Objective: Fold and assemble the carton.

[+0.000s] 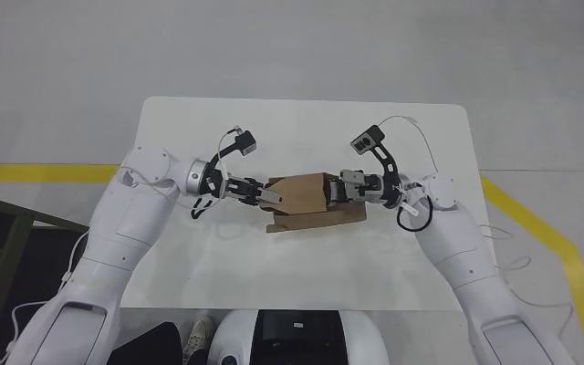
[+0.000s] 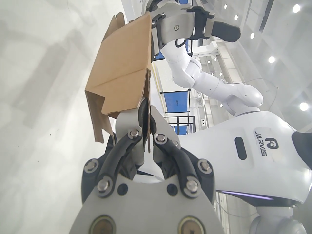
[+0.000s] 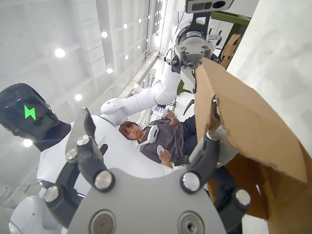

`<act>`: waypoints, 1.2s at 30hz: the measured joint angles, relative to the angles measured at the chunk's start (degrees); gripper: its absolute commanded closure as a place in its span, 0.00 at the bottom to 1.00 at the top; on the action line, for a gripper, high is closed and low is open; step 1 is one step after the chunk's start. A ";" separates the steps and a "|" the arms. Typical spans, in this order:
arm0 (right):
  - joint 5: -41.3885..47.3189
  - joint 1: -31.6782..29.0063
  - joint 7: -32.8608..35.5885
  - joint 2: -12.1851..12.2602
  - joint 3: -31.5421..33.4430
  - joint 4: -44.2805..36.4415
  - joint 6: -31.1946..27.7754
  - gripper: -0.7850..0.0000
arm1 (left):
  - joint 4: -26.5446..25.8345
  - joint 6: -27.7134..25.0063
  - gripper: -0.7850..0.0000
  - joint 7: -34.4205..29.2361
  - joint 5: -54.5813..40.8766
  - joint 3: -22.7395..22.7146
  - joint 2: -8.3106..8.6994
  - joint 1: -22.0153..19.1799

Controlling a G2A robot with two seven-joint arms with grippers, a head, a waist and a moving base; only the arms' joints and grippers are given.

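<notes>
Over the middle of the table point(image 1: 182, 137), left jaws pinch an end flap of the half-opened carton point(image 1: 301, 196) while right jaws stand spread at its other end; next, probably, squaring it and tucking flaps.

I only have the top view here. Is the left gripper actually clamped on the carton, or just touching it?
Observer: Clamped. The left wrist view shows the left gripper shut on the edge of a carton flap.
Operator: And the right one?
Observer: The right gripper is open, with one finger standing clear in the air.
Operator: Where is the second finger?
Observer: The other finger sits at the carton's open end, its tip hidden by cardboard.
</notes>
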 measured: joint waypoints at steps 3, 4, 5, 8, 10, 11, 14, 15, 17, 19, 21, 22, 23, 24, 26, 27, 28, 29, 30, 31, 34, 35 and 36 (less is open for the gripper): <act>-0.68 -0.10 0.18 0.11 -0.11 -0.48 0.18 0.00 | 0.09 0.06 1.00 0.03 -0.15 0.30 0.01 -0.17; -1.06 -0.07 0.18 0.11 -0.31 -0.49 0.18 0.00 | 0.12 0.06 1.00 0.07 -0.18 0.39 0.02 -0.22; -1.52 0.03 0.11 0.09 -0.62 -0.41 0.12 0.00 | 0.14 0.04 1.00 0.09 -0.22 0.51 0.02 -0.29; -2.14 0.46 -0.12 -0.05 -1.51 -0.02 -0.11 0.00 | 0.24 -0.02 1.00 0.13 -0.33 0.76 0.04 -0.44; -2.59 0.72 -0.50 -0.14 -2.05 0.07 -0.49 0.00 | 0.27 -0.03 1.00 0.19 -0.34 0.87 0.06 -0.51; -3.09 0.88 -0.82 -0.18 -2.40 0.10 -0.81 0.00 | 0.27 -0.01 1.00 0.24 -0.33 0.94 0.09 -0.55; -4.35 1.22 -1.81 -0.21 -3.14 0.40 -1.81 0.00 | 0.18 0.03 1.00 0.25 -0.38 1.09 0.14 -0.61; -4.56 1.31 -2.06 -0.21 -3.31 0.50 -2.05 0.00 | 0.14 0.05 1.00 0.24 -0.41 1.13 0.16 -0.62; -5.09 1.51 -2.60 -0.18 -3.65 0.76 -2.59 0.00 | 0.05 0.10 1.00 0.30 -0.46 1.23 0.20 -0.63; -6.01 1.76 -3.07 -0.10 -3.99 1.17 -3.07 0.10 | -0.04 0.15 1.00 0.34 -0.41 1.33 0.25 -0.66; -6.74 1.96 -3.48 -0.03 -4.29 1.53 -3.47 0.17 | -0.10 0.08 1.00 0.36 -0.47 1.39 0.28 -0.66; -7.26 2.08 -3.78 0.03 -4.46 1.85 -3.77 0.24 | -0.11 0.01 1.00 0.39 -0.52 1.42 0.31 -0.66; -7.51 2.15 -3.94 0.06 -4.61 2.06 -3.93 0.27 | -0.12 -0.01 1.00 0.42 -0.55 1.46 0.32 -0.65; -7.56 2.20 -4.05 0.09 -4.72 2.33 -4.04 0.37 | -0.12 -0.01 1.00 0.44 -0.58 1.49 0.34 -0.64; -7.65 2.38 -4.32 0.14 -4.92 3.06 -4.31 0.55 | -0.12 0.05 1.00 0.58 -0.64 1.57 0.38 -0.60; -7.56 2.46 -4.34 0.14 -5.04 3.25 -4.33 0.58 | -0.13 0.06 1.00 0.64 -0.62 1.63 0.39 -0.57; -7.40 2.53 -4.34 0.14 -5.14 3.42 -4.33 0.61 | -0.15 0.08 1.00 0.65 -0.59 1.69 0.41 -0.56; -7.23 2.63 -4.32 0.14 -5.27 3.62 -4.31 0.63 | -0.16 0.11 1.00 0.66 -0.62 1.74 0.43 -0.56; -7.18 2.71 -4.31 0.15 -5.37 3.75 -4.30 0.63 | -0.16 0.11 1.00 0.69 -0.70 1.77 0.44 -0.55; -7.18 2.79 -4.29 0.17 -5.48 3.89 -4.28 0.64 | -0.15 0.09 1.00 0.73 -0.76 1.79 0.45 -0.55; -7.35 3.05 -4.33 0.20 -5.86 4.25 -4.32 0.65 | -0.12 0.02 1.00 0.77 -0.84 1.84 0.52 -0.55; -7.47 3.16 -4.36 0.21 -6.02 4.42 -4.35 0.64 | -0.11 0.00 1.00 0.77 -0.87 1.85 0.55 -0.56; -7.58 3.24 -4.37 0.21 -6.15 4.58 -4.36 0.63 | -0.10 -0.01 1.00 0.75 -0.90 1.85 0.58 -0.56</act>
